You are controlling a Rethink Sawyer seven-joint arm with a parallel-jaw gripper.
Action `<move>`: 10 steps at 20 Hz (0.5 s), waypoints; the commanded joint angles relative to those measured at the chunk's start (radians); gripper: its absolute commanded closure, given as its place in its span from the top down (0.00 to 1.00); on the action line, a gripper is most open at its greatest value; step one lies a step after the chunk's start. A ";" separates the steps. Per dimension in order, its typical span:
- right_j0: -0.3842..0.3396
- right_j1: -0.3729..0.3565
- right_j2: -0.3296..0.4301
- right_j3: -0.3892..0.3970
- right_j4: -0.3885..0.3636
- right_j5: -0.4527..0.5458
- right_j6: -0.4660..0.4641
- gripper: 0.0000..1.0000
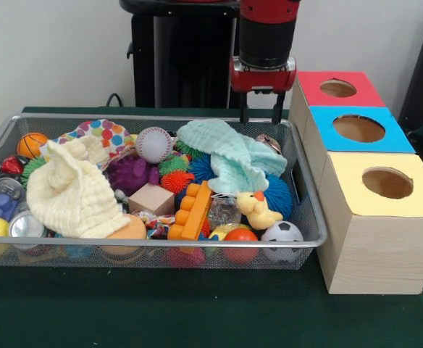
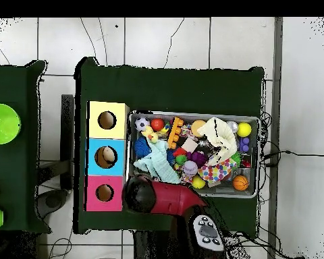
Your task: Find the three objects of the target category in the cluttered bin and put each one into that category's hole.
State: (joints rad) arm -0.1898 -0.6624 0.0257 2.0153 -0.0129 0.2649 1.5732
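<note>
No text, label, brand, number or sign can be read in either view. The toys in the wire mesh bin (image 1: 309, 217), the three wooden boxes with coloured tops, and the robot arm show no legible markings; the arm's control panel in the overhead view is too small to read.
</note>
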 commanded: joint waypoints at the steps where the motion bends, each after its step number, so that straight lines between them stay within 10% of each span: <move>1: -0.021 0.090 0.064 -0.207 0.023 0.004 0.110 1.00; 10: -0.056 0.163 0.102 -0.301 0.024 -0.019 0.105 1.00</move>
State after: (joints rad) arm -0.2148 -0.5699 0.0439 1.8809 -0.0135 0.2654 1.5732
